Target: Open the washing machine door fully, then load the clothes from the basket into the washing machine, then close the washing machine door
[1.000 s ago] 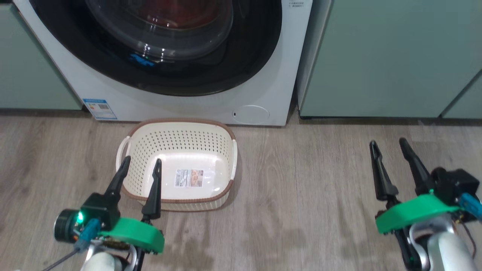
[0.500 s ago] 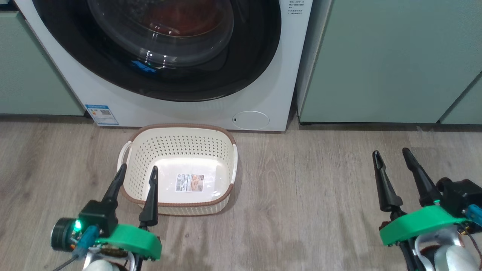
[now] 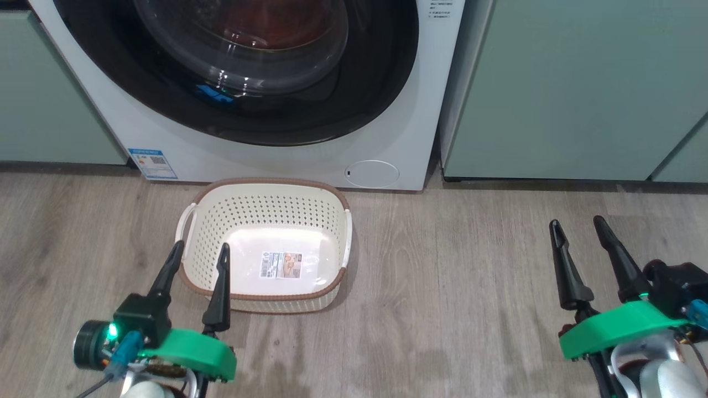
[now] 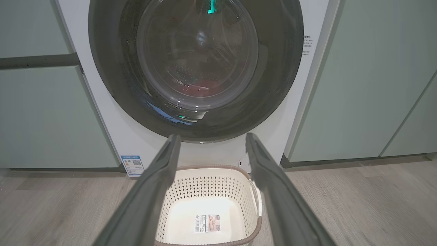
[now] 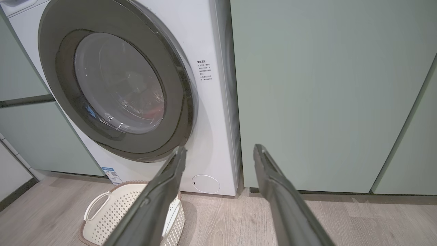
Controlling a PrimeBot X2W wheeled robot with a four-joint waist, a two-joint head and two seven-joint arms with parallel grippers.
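The washing machine (image 3: 387, 110) (image 5: 211, 44) stands ahead with its door (image 3: 243, 66) (image 4: 196, 68) (image 5: 116, 92) shut flat against the front. Red clothes (image 3: 260, 22) (image 4: 205, 85) show dimly through the glass bowl, inside the drum. On the floor in front sits the basket (image 3: 265, 193) (image 4: 208, 174) (image 5: 102, 218), holding nothing but its label sticker (image 3: 282, 264). My left gripper (image 3: 200, 249) (image 4: 211, 136) is open, low over the basket's near left rim. My right gripper (image 3: 577, 225) (image 5: 218, 148) is open well to the right, above bare floor.
Pale green cabinets (image 3: 575, 83) (image 4: 34, 112) flank the washer on both sides. A small round white flap (image 3: 371, 173) sits at the washer's lower right. A blue energy sticker (image 3: 152, 162) is at its lower left. Wood-look floor (image 3: 453, 287) spreads between the grippers.
The camera has shifted, so the whole picture sits slightly lower and to the right. Both grippers have drawn back a little toward the bottom of the view and stay open.
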